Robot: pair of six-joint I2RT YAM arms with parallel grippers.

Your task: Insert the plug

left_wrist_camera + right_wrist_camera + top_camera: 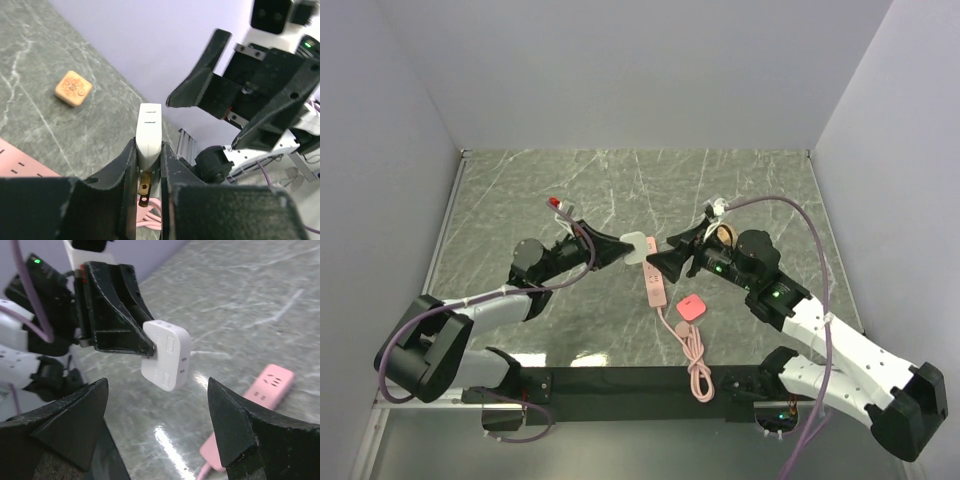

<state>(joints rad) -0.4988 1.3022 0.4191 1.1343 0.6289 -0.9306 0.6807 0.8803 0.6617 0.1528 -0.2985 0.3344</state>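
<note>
A small coral-pink square lies flat on the table, right of the pale-pink power strip (653, 280). My left gripper (626, 250) is shut on the plug, a white adapter block (638, 247), and holds it above the strip's far end. In the left wrist view the block (149, 132) sits between the jaws with a brass prong pointing down. My right gripper (660, 258) is open and empty, facing the block from the right. In the right wrist view (157, 385) its jaws stand wide on either side of the block (167, 355), not touching it.
A tan cube (724, 235) lies on the table by the right wrist; it also shows in the left wrist view (73, 88). The strip's pink cord (696, 365) coils toward the near edge. Grey walls close off the left, back and right.
</note>
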